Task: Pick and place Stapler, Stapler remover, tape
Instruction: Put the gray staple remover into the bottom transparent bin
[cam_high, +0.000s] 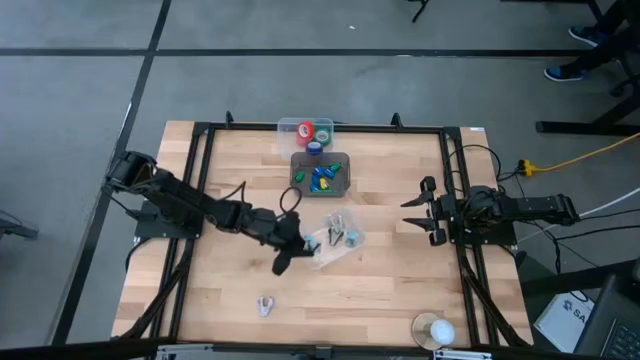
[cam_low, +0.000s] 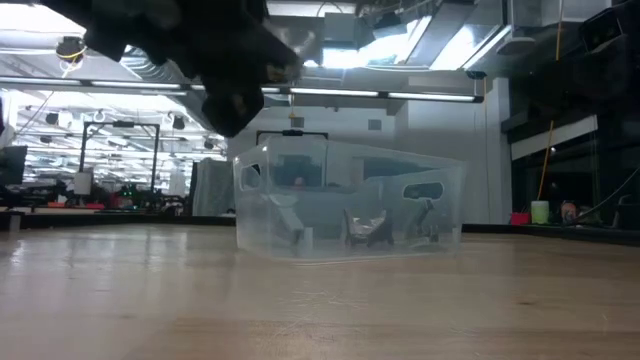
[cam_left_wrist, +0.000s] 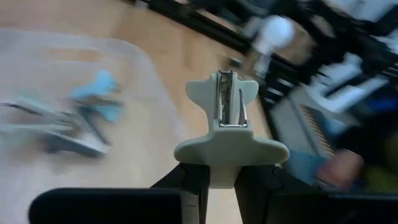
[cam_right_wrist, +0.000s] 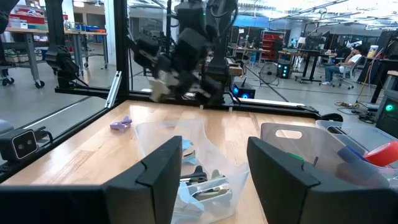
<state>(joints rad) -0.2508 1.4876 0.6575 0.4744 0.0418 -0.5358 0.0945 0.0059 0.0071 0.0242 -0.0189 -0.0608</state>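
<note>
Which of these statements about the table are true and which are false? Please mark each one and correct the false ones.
1. The left gripper holds a pale staple remover between its fingers. True.
2. The right gripper is reaching into the clear container. False: it waits near the table's right side, open and holding nothing.
3. The tape rolls lie loose in the middle of the table. False: they sit in a small clear box at the far edge.
4. A clear container with staple removers inside stands near the table's centre. True.
5. Another pale staple remover lies on the wood near the front edge. True.
</note>
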